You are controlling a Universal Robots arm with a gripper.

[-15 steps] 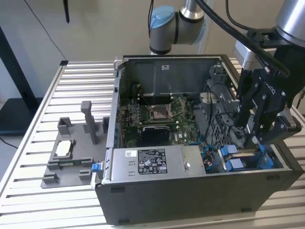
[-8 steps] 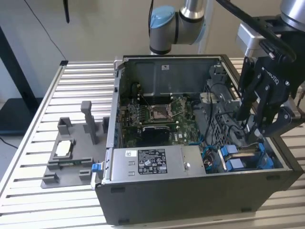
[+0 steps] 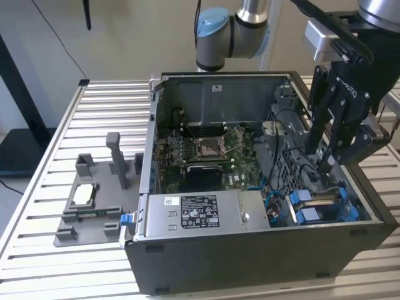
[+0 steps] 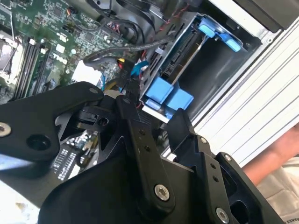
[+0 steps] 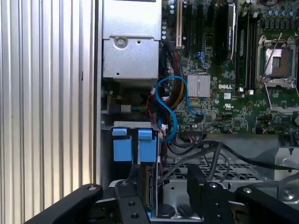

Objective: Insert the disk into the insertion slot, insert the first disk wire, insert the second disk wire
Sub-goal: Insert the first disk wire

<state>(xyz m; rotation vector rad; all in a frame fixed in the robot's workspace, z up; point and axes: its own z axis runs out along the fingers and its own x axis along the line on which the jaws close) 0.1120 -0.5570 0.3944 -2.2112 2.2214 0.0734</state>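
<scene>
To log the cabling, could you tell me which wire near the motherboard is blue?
The blue wire is the one looping between the silver box and the heatsink; the other wires around it are mostly black, red or yellow.

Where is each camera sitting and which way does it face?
Exterior view: off the arm, looking down into the open computer case; arm and end effector show.
First wrist view: on the arm, facing motherboard and drive bay; end effector shows.
Second wrist view: on the arm, facing the drive bay; end effector shows.
Shared: the bay's blue tabs.
</scene>
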